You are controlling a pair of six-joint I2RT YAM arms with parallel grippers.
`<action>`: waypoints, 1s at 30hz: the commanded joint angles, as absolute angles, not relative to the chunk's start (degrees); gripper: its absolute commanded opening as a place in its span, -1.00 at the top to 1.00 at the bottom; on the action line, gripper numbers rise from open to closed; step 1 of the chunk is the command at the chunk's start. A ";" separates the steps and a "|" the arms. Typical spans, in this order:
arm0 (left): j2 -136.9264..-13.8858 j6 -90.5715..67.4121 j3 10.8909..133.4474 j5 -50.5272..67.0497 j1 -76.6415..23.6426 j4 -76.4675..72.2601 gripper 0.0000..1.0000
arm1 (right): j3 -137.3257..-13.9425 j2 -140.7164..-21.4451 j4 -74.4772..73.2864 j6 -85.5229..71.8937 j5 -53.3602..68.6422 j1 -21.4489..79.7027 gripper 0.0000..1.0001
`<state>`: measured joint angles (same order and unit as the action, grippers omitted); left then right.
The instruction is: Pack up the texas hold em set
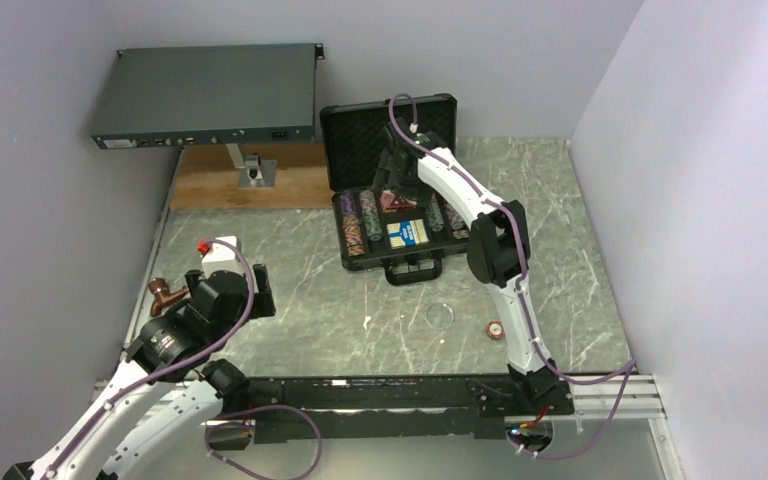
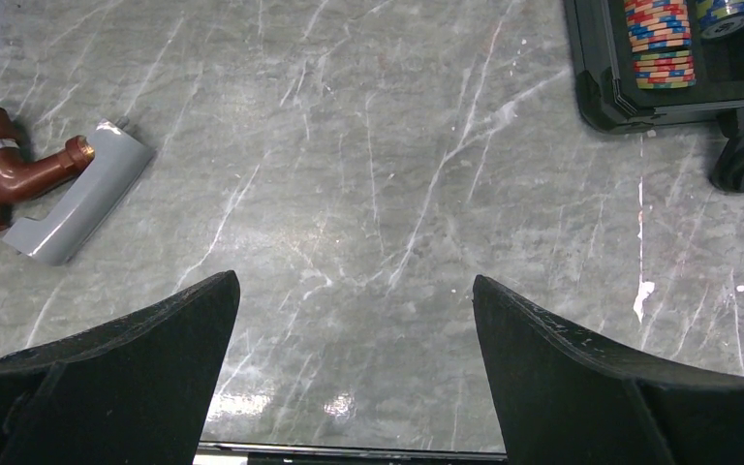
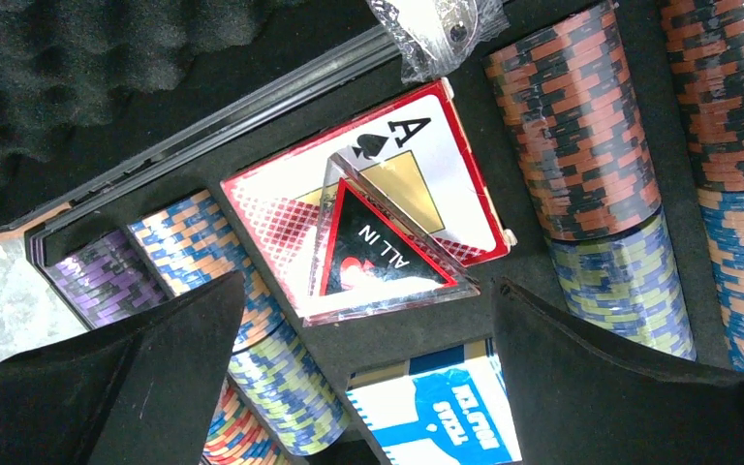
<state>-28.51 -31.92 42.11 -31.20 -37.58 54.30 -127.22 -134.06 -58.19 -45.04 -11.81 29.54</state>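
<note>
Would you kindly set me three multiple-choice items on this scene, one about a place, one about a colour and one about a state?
1. Where does the ALL IN triangle lie? A. on the table; B. on the red card deck in the case; C. on the grey box.
2. What colour is the card deck nearest the handle? A. blue and white; B. green; C. black.
3. How is the left end effector? A. open, empty; B. shut on a chip; C. shut on a deck.
Answers: B, the right wrist view shows it resting on the ace-faced deck; A, the top view shows blue and white there; A, its fingers stand wide apart, nothing between.
</note>
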 commanded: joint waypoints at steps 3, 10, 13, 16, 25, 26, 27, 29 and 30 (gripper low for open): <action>-28.61 -30.64 42.36 -30.20 -37.44 52.44 -0.95 | -127.06 -126.63 -58.35 -43.69 -14.34 29.75 -0.99; -29.40 -30.66 42.53 -30.02 -37.29 52.59 -0.96 | -117.17 -115.28 -61.32 -44.24 -18.22 30.34 -1.00; -29.37 -30.75 42.63 -30.14 -37.35 52.67 -0.96 | -109.33 -109.51 -61.88 -44.80 -19.43 31.09 -1.00; -29.10 -30.78 42.63 -30.29 -37.31 52.71 -0.96 | -100.46 -103.29 -60.69 -45.83 -19.76 32.02 -0.99; -28.85 -29.92 42.63 -29.73 -37.35 52.35 -0.99 | -80.87 -86.96 -58.72 -47.48 -17.57 33.45 -0.97; -28.50 -29.39 42.45 -29.63 -37.35 51.86 -0.99 | -78.98 -85.53 -58.45 -47.81 -17.34 33.82 -0.97; -28.12 -28.79 42.06 -29.58 -37.31 51.24 -0.99 | -77.10 -83.80 -58.04 -48.08 -17.01 34.12 -0.97; -27.30 -27.85 41.46 -29.21 -37.35 49.78 -0.99 | -73.15 -81.42 -57.40 -48.87 -16.24 34.70 -0.97; -26.95 -27.30 41.28 -28.61 -37.35 49.29 -0.99 | -71.23 -80.34 -57.01 -49.32 -15.92 35.04 -0.96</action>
<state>-28.56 -29.82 41.95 -30.00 -37.54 53.34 -76.42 -85.52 -59.48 -47.18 -17.28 33.80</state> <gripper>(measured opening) 0.996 0.987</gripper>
